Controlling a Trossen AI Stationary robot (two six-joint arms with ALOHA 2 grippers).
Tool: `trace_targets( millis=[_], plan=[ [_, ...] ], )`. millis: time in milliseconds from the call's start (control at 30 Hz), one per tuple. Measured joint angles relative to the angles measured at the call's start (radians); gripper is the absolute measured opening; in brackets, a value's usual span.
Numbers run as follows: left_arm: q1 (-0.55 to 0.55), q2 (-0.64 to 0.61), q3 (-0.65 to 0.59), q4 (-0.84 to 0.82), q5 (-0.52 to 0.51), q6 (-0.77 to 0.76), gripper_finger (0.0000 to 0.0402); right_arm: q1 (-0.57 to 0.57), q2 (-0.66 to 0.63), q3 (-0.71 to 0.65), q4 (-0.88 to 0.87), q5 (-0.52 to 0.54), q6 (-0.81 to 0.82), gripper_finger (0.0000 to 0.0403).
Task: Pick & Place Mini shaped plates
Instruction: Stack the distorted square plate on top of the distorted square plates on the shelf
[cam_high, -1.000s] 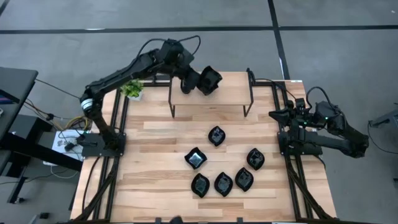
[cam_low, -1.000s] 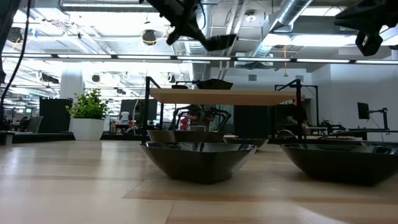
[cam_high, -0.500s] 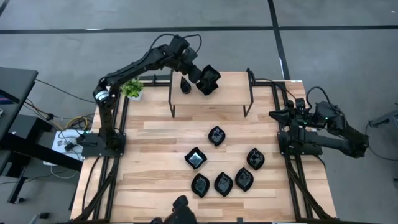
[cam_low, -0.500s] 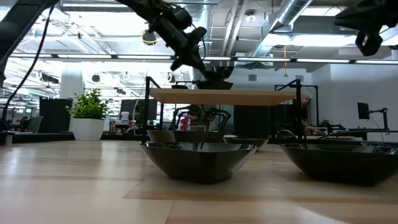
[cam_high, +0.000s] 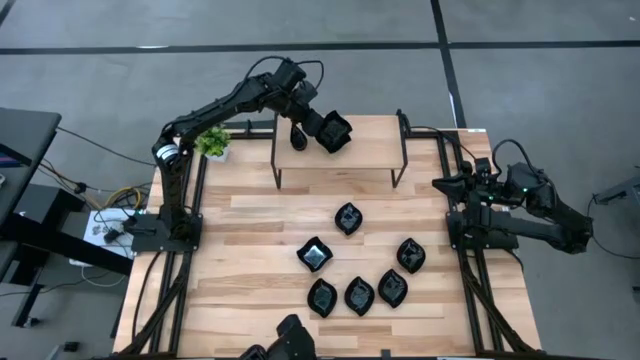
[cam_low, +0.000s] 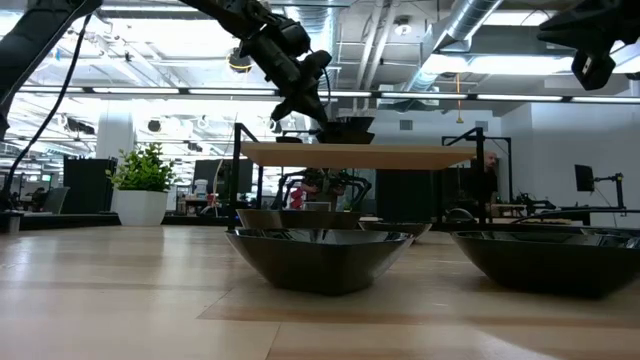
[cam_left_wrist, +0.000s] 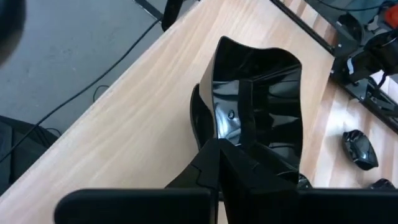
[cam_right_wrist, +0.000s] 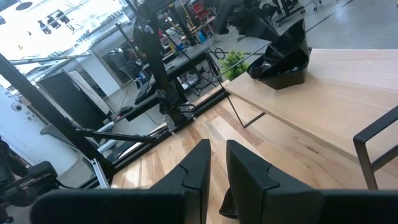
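Note:
A raised wooden shelf (cam_high: 340, 155) stands at the table's far side. My left gripper (cam_high: 322, 128) reaches over it, shut on a wavy-edged square mini plate (cam_high: 336, 132), glossy black. In the low view this plate (cam_low: 350, 128) is down at another black plate on the shelf. A slim teardrop plate (cam_high: 298, 134) lies on the shelf just left of it. Several more black mini plates lie on the table's middle, among them a plate (cam_high: 348, 217) and another plate (cam_high: 315, 254). My right gripper (cam_right_wrist: 217, 165) waits at the right edge, its fingers nearly together with nothing between them. My left gripper holds the square plate by the rim nearest the wrist (cam_left_wrist: 244, 142), one finger (cam_left_wrist: 252, 118) lying inside the dish, the other hidden beneath it. The fingers slant down from the table's left. The plate sits open side up, its underside at the black plate beneath it on the shelf; whether it touches cannot be told.
A small green plant (cam_high: 212, 143) in a white pot stands at the table's far left corner, beside the shelf's black leg (cam_high: 277, 160). The shelf's right half (cam_high: 375, 150) is bare wood. A dark object (cam_high: 288, 338) shows at the table's near edge.
My left gripper has come down with the square plate from well above the shelf to another black plate on the shelf, tipping further downward, and has hardly moved in the last half second. The plate stays in the hold, open side up.

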Motion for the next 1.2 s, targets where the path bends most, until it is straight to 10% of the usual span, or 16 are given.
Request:
trace_targets(
  millis=[1200],
  plan=[
    [0.002, 0.0, 0.0, -0.063, 0.038, -0.003, 0.0003, 0.0, 0.0, 0.0, 0.0, 0.0, 0.0, 0.0048]
  ],
)
